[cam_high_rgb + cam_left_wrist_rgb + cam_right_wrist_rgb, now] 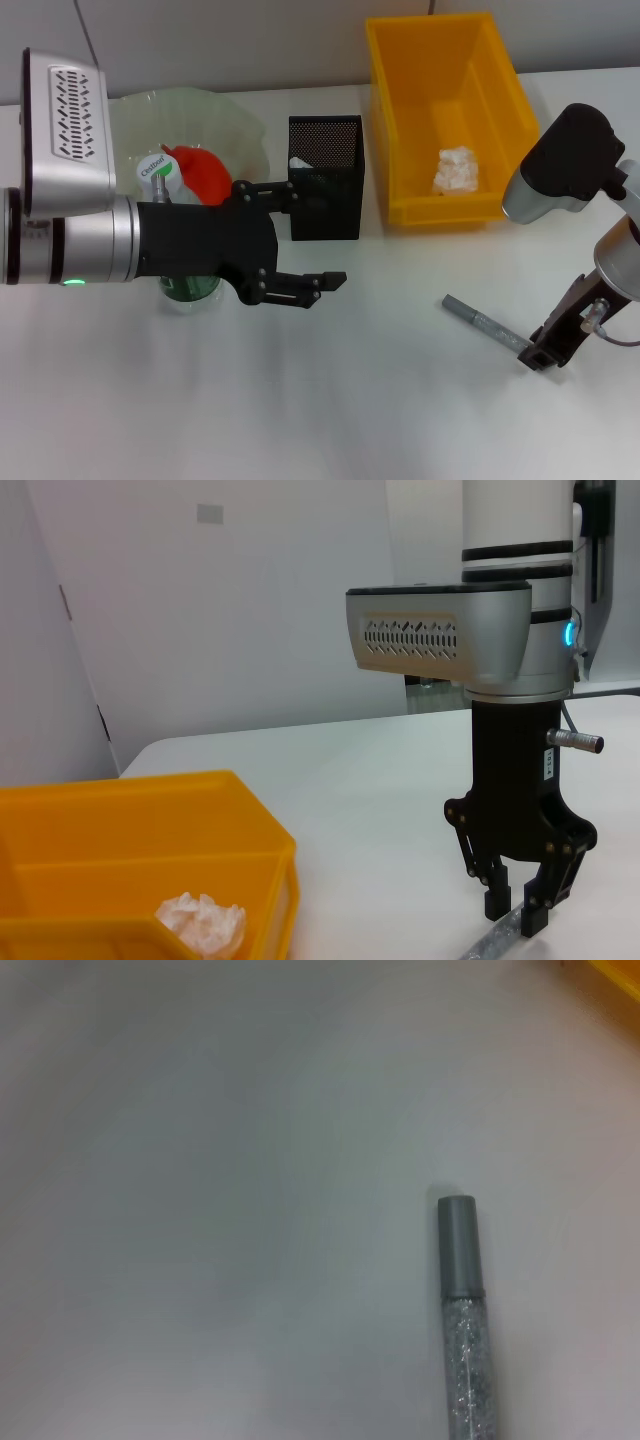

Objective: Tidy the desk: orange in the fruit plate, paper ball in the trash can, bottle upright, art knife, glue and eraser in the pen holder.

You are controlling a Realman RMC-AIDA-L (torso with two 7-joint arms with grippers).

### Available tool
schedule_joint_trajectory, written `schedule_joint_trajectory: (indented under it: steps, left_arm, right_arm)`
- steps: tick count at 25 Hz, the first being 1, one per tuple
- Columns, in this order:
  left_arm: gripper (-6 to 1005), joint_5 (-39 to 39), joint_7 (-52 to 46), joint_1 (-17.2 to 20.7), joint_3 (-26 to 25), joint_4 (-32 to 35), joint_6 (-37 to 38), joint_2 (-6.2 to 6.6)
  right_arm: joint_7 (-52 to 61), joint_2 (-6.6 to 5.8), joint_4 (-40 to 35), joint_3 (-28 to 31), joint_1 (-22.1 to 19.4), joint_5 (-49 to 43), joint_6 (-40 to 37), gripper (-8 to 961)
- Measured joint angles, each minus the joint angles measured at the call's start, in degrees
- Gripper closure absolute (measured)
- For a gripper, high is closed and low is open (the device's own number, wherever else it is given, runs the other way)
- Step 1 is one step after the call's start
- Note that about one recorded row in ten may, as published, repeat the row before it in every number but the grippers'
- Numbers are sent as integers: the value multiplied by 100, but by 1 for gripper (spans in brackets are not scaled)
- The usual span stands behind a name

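The right gripper (537, 356) straddles the thin, hard, sparkly grey glue stick (484, 322) with closing jaws — light, rolls easily — grab its end

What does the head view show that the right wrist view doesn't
Only the head view shows the left gripper open over the table, the pen holder, the fruit plate holding the orange, the paper ball in the yellow bin, and the right gripper at the grey stick's end. The right wrist view shows its glittery body closer. Both show the grey stick.
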Motion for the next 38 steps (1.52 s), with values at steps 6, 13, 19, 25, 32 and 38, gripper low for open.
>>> schedule_joint_trajectory:
  steps: [6,13,19,25,32,38]
  left_arm:
    - [187,0,2,-1,2,0,-4,0]
    - [186,0,4,-2,2,0,-4,0]
    - [187,0,5,-1,2,0,-4,0]
    - [187,0,6,-1,2,0,-5,7]
    - [186,0,15,-18,-43,0,-26,9]
    - [187,0,22,-27,-12,0,-131,5]
  right_arm:
    - [3,0,156,11,59,-8,44,739]
    - [4,0,175,7,79,-13,62,768]
    - [4,0,153,-5,66,-29,67,789]
    - [3,8,127,-9,66,-98,100,800]
    - [3,16,-289,-8,-130,-98,125,809]
    - [3,19,-595,-8,-291,-68,85,814]
